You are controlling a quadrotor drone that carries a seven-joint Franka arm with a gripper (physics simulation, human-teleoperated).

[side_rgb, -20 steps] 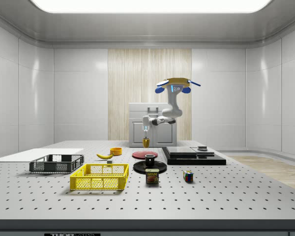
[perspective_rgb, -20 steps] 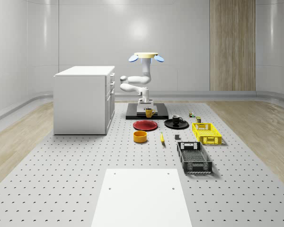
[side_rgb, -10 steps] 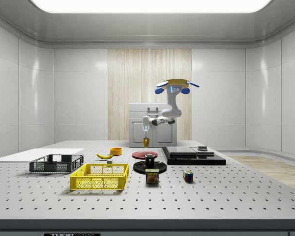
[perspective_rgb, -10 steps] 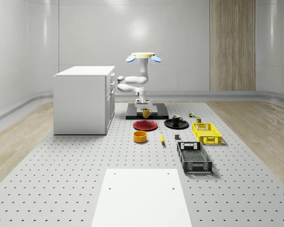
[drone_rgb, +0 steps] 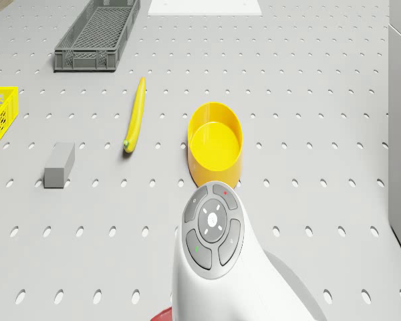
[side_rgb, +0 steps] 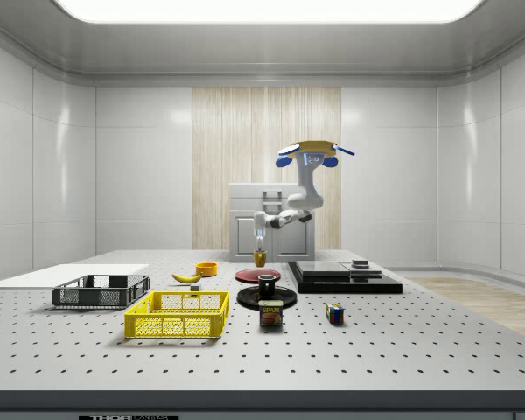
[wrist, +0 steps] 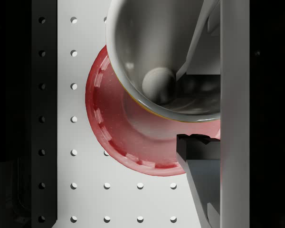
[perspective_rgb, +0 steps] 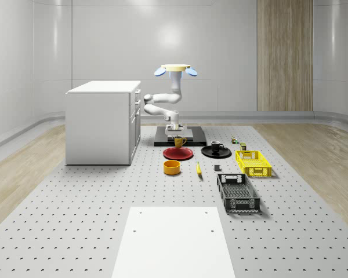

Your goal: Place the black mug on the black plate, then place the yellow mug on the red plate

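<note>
Sitting on the round black plate (perspective_rgb: 216,152), the glossy black mug (perspective_rgb: 216,145) is showing the first half done. The drone (perspective_rgb: 177,70) is hovering above the dark slab (perspective_rgb: 194,141) while the gripper (wrist: 195,107) is pinching the wall of the glossy yellow mug (perspective_rgb: 178,141), one finger inside, one outside. Directly below the jaws, the round red plate (wrist: 114,137) is waiting; lowering and release remain.

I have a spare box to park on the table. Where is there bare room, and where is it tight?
Bare table lies in front of the white cabinet, beside the white sheet. It is crowded around the red plate, black plate, yellow bowl, banana and the two crates, where the yellow mug hangs.
</note>
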